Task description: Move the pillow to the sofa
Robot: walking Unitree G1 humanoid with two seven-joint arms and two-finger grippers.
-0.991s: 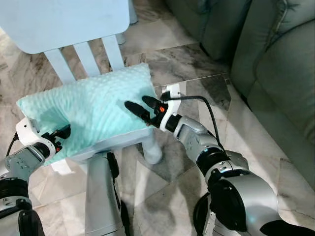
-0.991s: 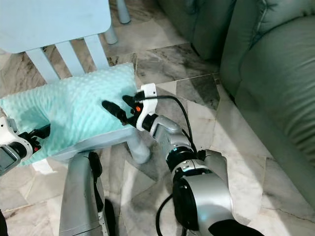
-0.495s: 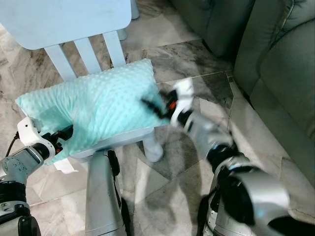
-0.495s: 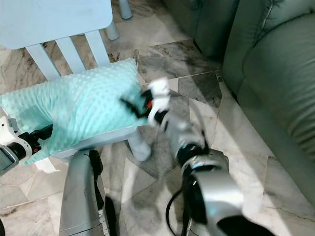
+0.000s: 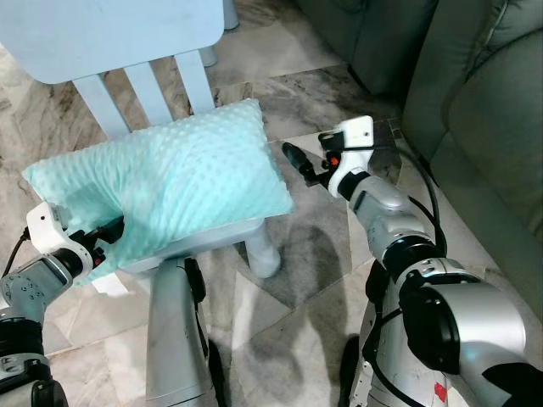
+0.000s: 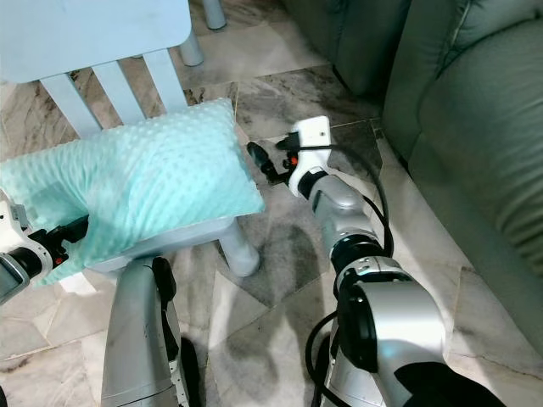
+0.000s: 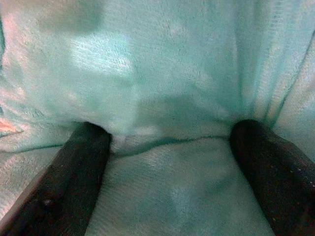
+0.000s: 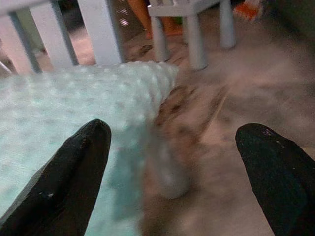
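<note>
The mint dotted pillow [image 5: 170, 186] lies on the seat of a small pale-blue chair [image 5: 153, 93], its right corner hanging past the seat edge. At its near left corner my left gripper [image 5: 103, 235] is open and pressed into the fabric. The left wrist view has pillow cloth [image 7: 162, 73] bulging between the two spread fingers [image 7: 74, 167]. My right gripper [image 5: 299, 165] hovers open just off the pillow's right edge, touching nothing. In the right wrist view the pillow [image 8: 74, 113] sits toward one finger, with bare floor between the fingers. The grey-green sofa [image 5: 492, 102] stands at the right.
Marble floor [image 5: 297, 280] lies between the chair and the sofa. The chair's front leg [image 5: 263, 254] stands under the pillow's right corner. Another small pale chair's legs [image 8: 189, 29] stand farther off. My own silver leg [image 5: 174, 339] is just below the seat.
My right gripper has come off the pillow's top and swung right, past its right edge. The left gripper stays at the near left corner.
</note>
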